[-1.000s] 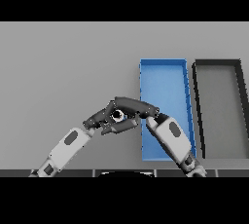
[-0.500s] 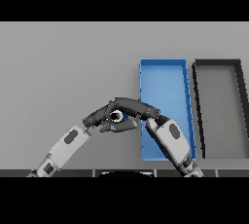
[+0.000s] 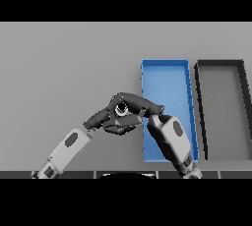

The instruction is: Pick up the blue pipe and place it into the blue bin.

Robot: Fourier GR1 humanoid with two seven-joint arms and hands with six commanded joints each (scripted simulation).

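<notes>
White-grey arms (image 3: 66, 147), dark hands (image 3: 133, 103)

Two bins stand on the one grey table (image 3: 59, 63), side by side toward its right edge: one blue bin (image 3: 166, 64) and one dark grey bin (image 3: 220, 64). Two dark hands meet just left of the blue bin: one left hand (image 3: 106, 117), one right hand (image 3: 138, 101). Between them shows one small round pipe end (image 3: 121, 110).

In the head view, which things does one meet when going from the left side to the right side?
Left robot hand → right robot hand, meeting left of the bins around a small round object → blue bin → dark bin.
</notes>
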